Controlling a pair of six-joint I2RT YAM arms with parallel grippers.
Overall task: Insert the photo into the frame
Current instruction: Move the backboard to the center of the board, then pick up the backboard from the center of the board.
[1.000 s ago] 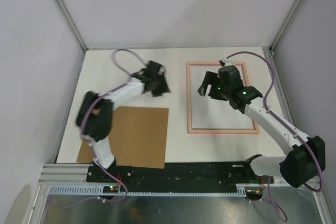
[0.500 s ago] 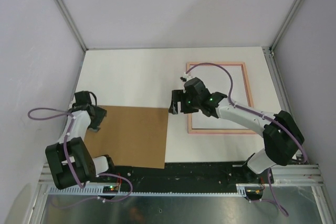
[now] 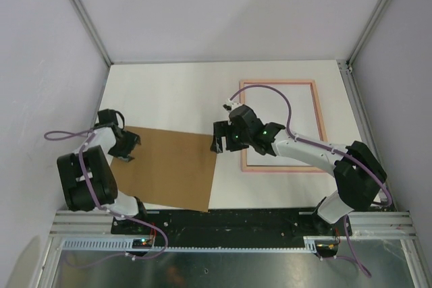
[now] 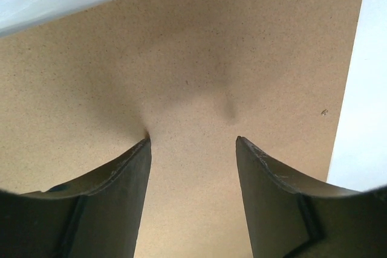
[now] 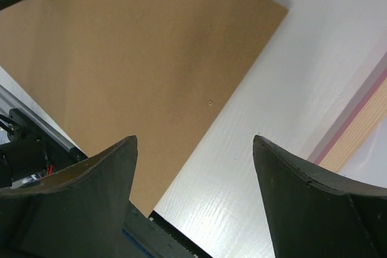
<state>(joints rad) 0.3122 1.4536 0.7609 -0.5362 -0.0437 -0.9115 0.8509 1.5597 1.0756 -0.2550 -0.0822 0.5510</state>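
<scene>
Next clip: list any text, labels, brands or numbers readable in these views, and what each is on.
None readable.
The brown board, the frame, the left tool and the right tool show no print.
The small electronics at the near edge are too small to read.
</scene>
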